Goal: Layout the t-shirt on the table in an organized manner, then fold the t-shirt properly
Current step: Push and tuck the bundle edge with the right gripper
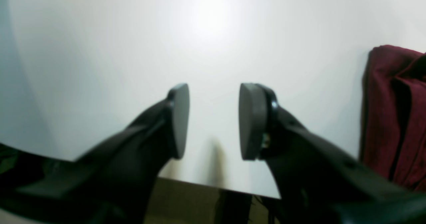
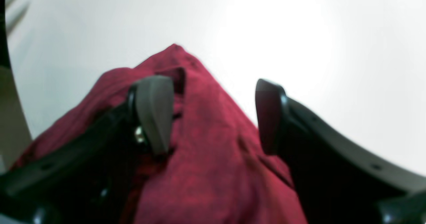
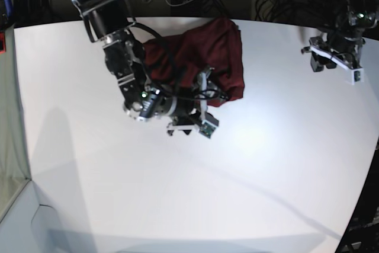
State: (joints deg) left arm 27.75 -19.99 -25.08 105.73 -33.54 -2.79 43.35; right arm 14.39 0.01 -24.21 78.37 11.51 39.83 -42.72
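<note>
Right gripper (image 3: pixel 204 102), left of centre in the base view, sits at the lower edge of the t-shirt (image 3: pixel 198 57). In its wrist view the jaws stand wide apart with maroon cloth bunched between and beneath them; one pad (image 2: pixel 153 112) lies against the fabric, nothing is clamped. The t-shirt is a crumpled heap, upper centre of the surface (image 3: pixel 177 194), not spread.

Left gripper (image 3: pixel 331 57), upper right of the base view, hovers over bare surface, well apart from the garment. Its wrist view shows the jaws partly parted and empty, with a strip of shirt at the right frame edge.

Step in hand, by my reading: layout, not yet folding. The next move calls for a firm pinch on a hem or corner, then drawing the cloth flat, probably with both arms.
</note>
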